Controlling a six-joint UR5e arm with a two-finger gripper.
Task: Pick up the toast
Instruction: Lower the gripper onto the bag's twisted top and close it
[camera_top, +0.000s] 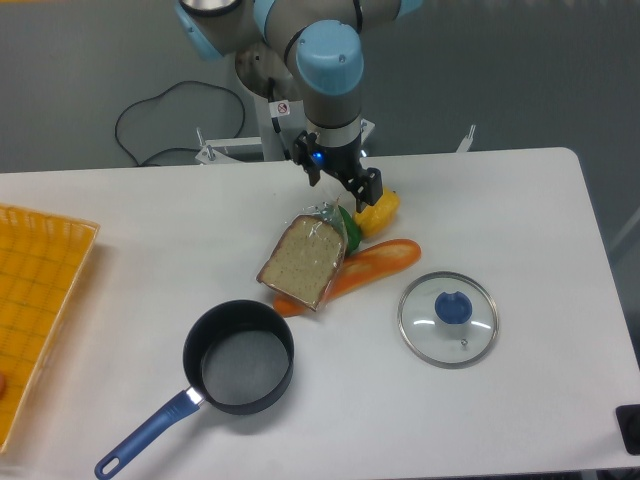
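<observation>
The toast (304, 261) is a speckled tan slice in clear plastic, lying flat at the table's middle and overlapping the long orange loaf (370, 262). My gripper (340, 184) hangs above the table just behind the toast's far end, beside the yellow pepper (377, 213). Its dark fingers are spread apart with nothing between them. The toast lies untouched on the table.
A black pot (239, 357) with a blue handle (146, 433) sits in front of the toast. A glass lid (448, 319) with a blue knob lies at the right. An orange basket (35, 300) stands at the left edge. The arm's base (285, 110) rises behind.
</observation>
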